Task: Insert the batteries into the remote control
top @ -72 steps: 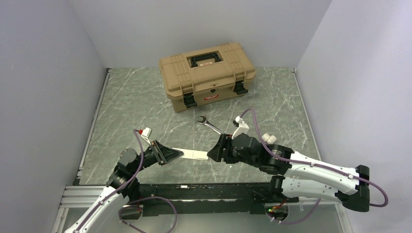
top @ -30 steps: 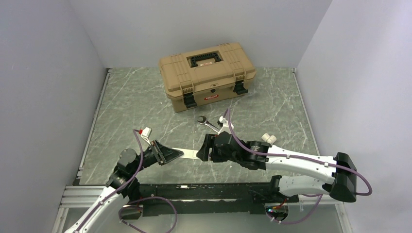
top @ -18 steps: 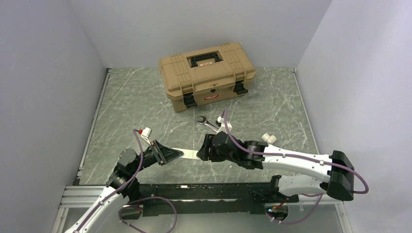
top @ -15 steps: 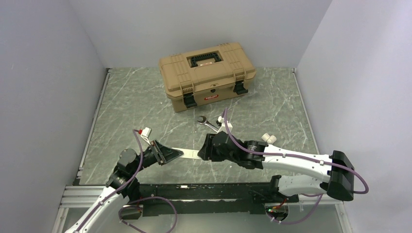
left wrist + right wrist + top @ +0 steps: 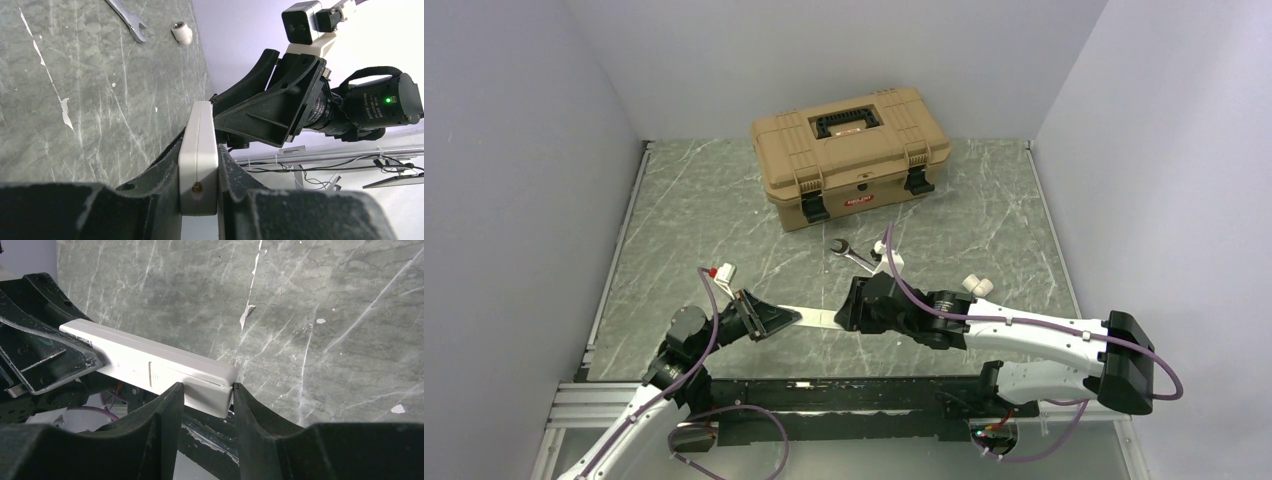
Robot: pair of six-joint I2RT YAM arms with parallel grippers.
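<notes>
From above, we see the remote control [image 5: 817, 319] held near the near edge of the table [image 5: 704, 220], bridging the left gripper [image 5: 792, 318] and the right gripper [image 5: 841, 318]. A wrench [image 5: 848, 251] lies just behind them, and a tan toolbox [image 5: 849, 150] sits by the far edge. In the left wrist view, we find the left gripper clamped firmly on one end of the remote control. In the right wrist view, the right fingers [image 5: 167, 410] flank the other end closely; we cannot tell whether they grip it.
</notes>
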